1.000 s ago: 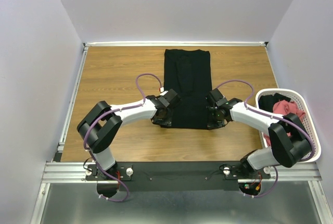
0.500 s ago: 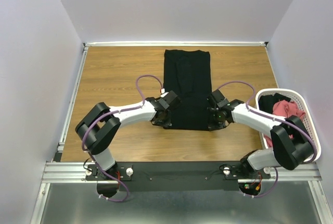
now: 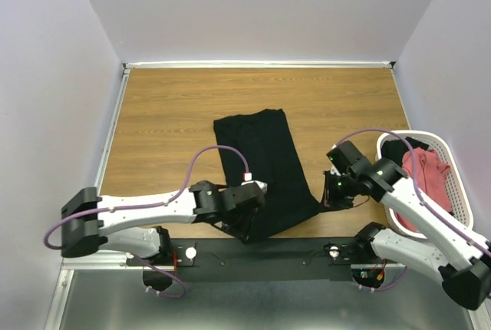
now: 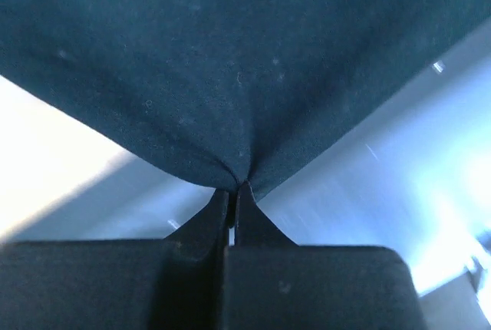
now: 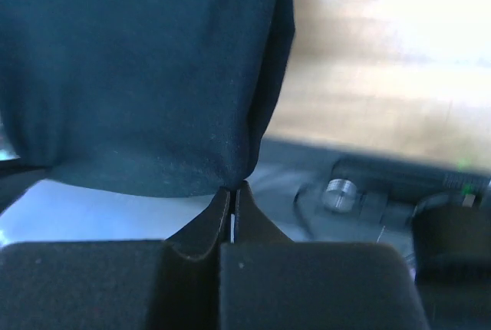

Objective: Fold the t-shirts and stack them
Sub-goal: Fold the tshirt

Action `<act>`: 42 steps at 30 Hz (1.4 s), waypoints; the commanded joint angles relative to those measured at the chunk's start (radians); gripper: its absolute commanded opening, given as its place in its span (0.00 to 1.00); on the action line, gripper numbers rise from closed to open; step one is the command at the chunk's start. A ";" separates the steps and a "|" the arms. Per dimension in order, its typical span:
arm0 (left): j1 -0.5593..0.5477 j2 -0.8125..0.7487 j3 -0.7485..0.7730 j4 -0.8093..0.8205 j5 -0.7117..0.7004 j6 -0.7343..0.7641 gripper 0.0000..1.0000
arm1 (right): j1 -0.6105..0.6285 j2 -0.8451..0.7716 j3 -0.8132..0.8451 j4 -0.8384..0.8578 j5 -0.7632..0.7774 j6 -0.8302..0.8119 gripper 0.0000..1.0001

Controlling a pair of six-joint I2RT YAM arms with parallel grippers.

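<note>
Two grippers, and I have both clamped tight on the black t-shirt. My left gripper has its jaws pressed together on a pinch of the dark cloth, which fans out above the fingertips in the left wrist view. From overhead it sits at the shirt's 6 o'clock corner, right at the table's near edge. My right gripper nips a bunched edge of the same shirt in the same way, at its 4 o'clock corner.

The shirt is folded into a broad oblong, aslant over the wooden table, with its near end held up by both grippers. Its far end points toward 11 o'clock and its near end reaches the front rail.

Over at 3 o'clock, the white mesh basket holds the salmon-red t-shirts, with some dark cloth at its far end.
</note>
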 commanded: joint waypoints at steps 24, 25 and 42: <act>0.745 -0.024 0.163 0.138 0.064 0.359 0.00 | -0.083 0.758 1.000 -0.049 0.281 -0.339 0.01; 0.772 0.007 0.168 0.171 0.067 0.379 0.00 | -0.100 0.786 1.046 -0.037 0.273 -0.350 0.01; 1.001 0.401 0.153 0.555 0.098 0.445 0.00 | -0.180 1.183 1.079 0.414 0.206 -0.540 0.00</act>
